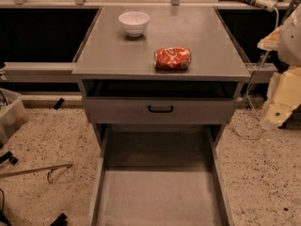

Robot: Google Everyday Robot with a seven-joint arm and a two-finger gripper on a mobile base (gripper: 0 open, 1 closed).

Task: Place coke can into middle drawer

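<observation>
The small dented red metal coke can lies on its side right of the round white bowl, nearer the camera. The wide shallow grey middle drawer stands open well below the bowl. The cream gripper hangs far right of the bowl; it is fully open. The can seems light, slick and crushable, best taken gently across its middle.

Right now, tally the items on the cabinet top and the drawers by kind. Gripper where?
coke can: 1
white bowl: 1
middle drawer, pulled open: 1
drawer front with black handle, shut: 1
Total: 4
The gripper is at the right edge, beside the cabinet, apart from the can.
</observation>
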